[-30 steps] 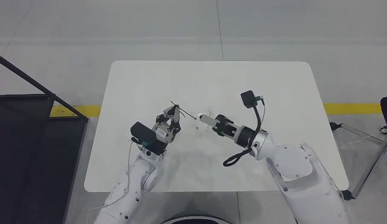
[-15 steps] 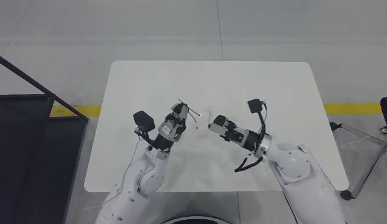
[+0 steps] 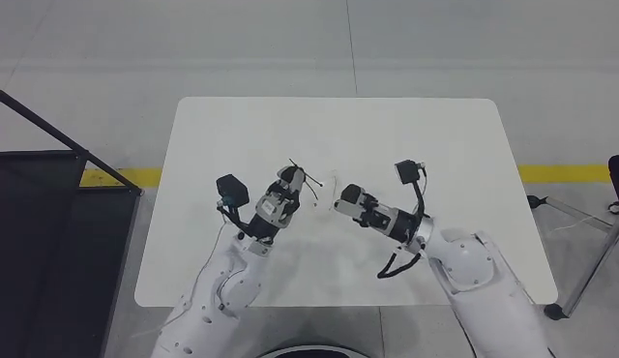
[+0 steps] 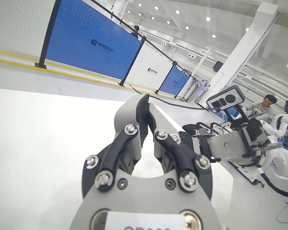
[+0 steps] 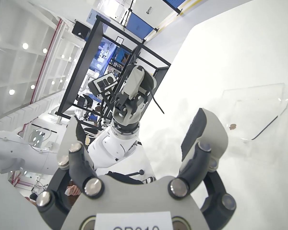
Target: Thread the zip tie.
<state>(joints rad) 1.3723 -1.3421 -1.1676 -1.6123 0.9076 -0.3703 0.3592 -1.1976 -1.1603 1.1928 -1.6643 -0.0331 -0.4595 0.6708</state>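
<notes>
The desk (image 3: 435,145) is seen in plain white, and the zip tie (image 5: 158,104) is shown in black. The pads (image 4: 142,113) of the left jaws are rendered in black with a fine ribbed pattern and are set in pale grey shells with black links and silver screws. The same colours are borne by the right jaws. The floor (image 3: 290,39) is shown in light grey and is crossed by a yellow line (image 3: 571,173). The barrier panels (image 4: 86,44) are coloured blue with a dotted pattern, alternated with white ones in black frames. A brown speck (image 5: 232,126) is seen on the clear sheet (image 5: 254,106).
</notes>
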